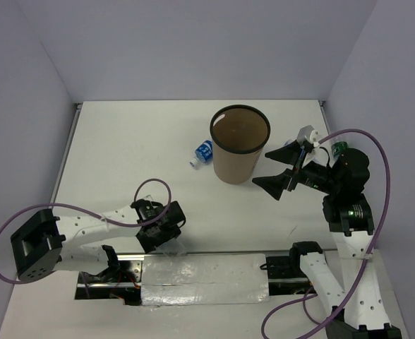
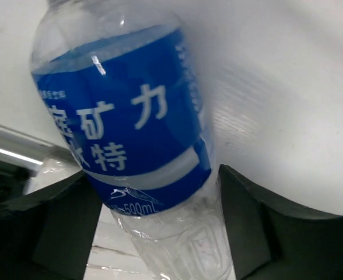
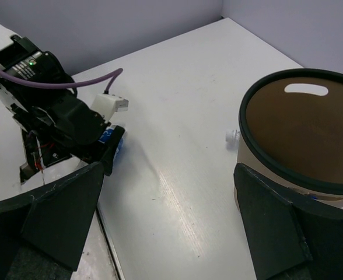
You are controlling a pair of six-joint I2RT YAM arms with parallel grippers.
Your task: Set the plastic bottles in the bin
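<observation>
Jaws of the left gripper (image 1: 166,236) are closing on one plastic bottle (image 2: 125,116). Right gripper (image 1: 262,167) jaws stand open at 3 o'clock of the bin (image 1: 234,166). A second bottle (image 1: 202,152) lies on the tabletop (image 1: 137,141) at the bin's 9 o'clock.

The table (image 1: 144,141) is taken in from overhead, behind its near edge. The left wrist view is pressed close to a bottle (image 2: 125,128). The right wrist view is aimed low across the table — the bin (image 3: 300,134) is shared with the overhead view.
</observation>
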